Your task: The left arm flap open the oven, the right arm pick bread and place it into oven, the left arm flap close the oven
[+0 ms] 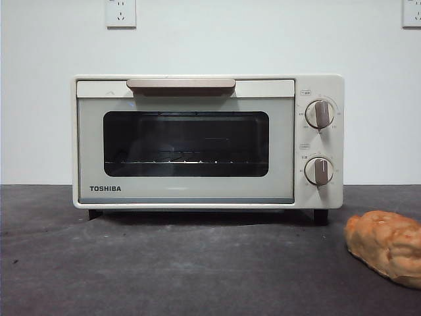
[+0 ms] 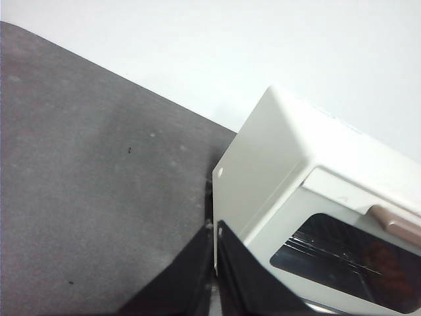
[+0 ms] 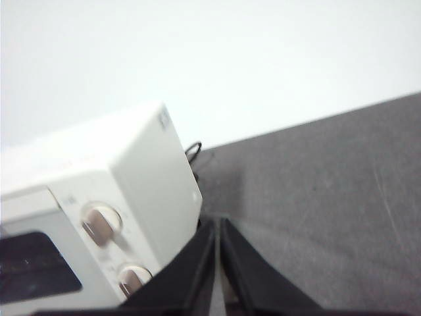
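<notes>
The cream-white TOSHIBA oven [image 1: 197, 141] stands at the middle of the dark table with its door shut, beige handle [image 1: 181, 84] along the top edge and wire rack behind the glass. The bread [image 1: 388, 245], a lumpy golden-orange bun, lies on the table at the front right. Neither gripper shows in the front view. My left gripper [image 2: 215, 263] is shut and empty, off the oven's left side [image 2: 263, 178]. My right gripper [image 3: 218, 253] is shut and empty, off the oven's right side [image 3: 141, 178] near the two knobs [image 3: 99, 222]. The bread is out of both wrist views.
A white wall with two power sockets [image 1: 121, 13] rises behind the oven. A black cable [image 3: 192, 153] runs behind the oven's right side. Dark grey tabletop [image 1: 197, 270] spreads in front of and beside the oven.
</notes>
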You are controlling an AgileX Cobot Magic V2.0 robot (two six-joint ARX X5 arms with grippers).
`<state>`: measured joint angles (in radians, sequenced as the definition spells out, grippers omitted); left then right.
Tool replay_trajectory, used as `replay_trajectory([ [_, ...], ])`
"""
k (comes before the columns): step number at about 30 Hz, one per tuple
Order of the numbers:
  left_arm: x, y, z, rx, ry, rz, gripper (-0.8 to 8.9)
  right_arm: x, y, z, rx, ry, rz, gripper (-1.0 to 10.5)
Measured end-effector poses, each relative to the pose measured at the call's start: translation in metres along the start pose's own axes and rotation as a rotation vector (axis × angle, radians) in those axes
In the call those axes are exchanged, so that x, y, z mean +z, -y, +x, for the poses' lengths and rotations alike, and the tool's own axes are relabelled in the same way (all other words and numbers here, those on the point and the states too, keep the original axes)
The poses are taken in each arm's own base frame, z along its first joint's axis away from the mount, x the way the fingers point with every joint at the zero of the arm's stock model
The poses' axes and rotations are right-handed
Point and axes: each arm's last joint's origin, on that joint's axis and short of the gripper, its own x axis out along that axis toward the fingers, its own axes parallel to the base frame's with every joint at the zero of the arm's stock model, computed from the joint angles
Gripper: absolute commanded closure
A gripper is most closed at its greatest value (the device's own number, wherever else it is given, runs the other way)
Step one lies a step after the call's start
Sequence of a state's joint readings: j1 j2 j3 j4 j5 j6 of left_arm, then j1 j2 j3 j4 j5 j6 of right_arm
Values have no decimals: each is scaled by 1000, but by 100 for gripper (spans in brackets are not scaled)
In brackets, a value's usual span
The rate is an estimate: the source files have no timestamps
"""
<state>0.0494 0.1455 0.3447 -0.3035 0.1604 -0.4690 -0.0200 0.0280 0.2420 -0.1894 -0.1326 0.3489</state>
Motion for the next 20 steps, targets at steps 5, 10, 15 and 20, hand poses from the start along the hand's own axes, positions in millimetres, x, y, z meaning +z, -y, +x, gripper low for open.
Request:
replay_trajectory([
  [5,29,17,0,-38,-75,70,795,27,-11,-2,18,-36,-2,938],
  [10,53,30,10,-88,-226,154,796,52,-22,5,78,-176,-32,938],
  [15,66,40,24,-174,-389,216,796,70,-30,19,145,-377,-68,938],
  [20,72,48,32,-227,-524,259,796,82,-35,34,171,-565,-101,938],
])
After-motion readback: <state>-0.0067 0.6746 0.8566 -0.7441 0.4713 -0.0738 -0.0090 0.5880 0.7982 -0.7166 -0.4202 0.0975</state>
